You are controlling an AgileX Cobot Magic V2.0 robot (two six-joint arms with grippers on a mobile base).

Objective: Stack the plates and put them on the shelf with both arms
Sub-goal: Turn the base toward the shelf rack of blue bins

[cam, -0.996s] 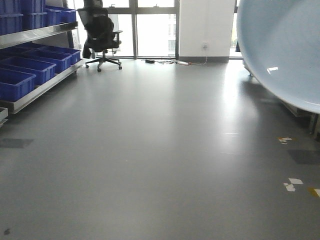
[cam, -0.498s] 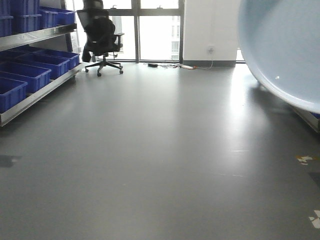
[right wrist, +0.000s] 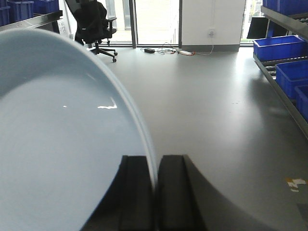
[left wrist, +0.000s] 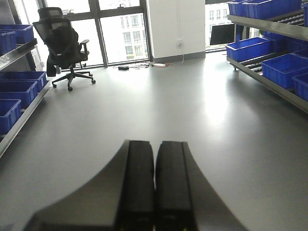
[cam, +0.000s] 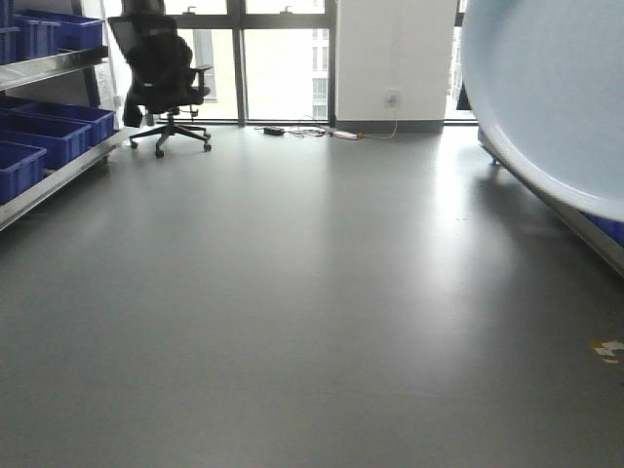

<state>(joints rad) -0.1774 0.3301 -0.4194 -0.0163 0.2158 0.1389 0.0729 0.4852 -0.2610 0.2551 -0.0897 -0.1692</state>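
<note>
Risks, L to R: shelf (cam: 49, 66) w/ crates (cam: 49, 136) lines the left side; base drifting that way could clip it. L gripper (left wrist: 155, 144) is closed on nothing, so plate (right wrist: 62, 144) hangs on one pinch only. R gripper (right wrist: 155, 161) clamps its rim, plate standing roughly on edge in mid-air over floor (cam: 292, 292). Glossy rim could slip if base jolts, and it'd likely break. Plate also fills front cam's right side, hiding the shelf there. Looks: pale blue-white, glossy, shallow, low upturned rim, small highlight; whether a 2nd plate sits behind it, can't tell.
</note>
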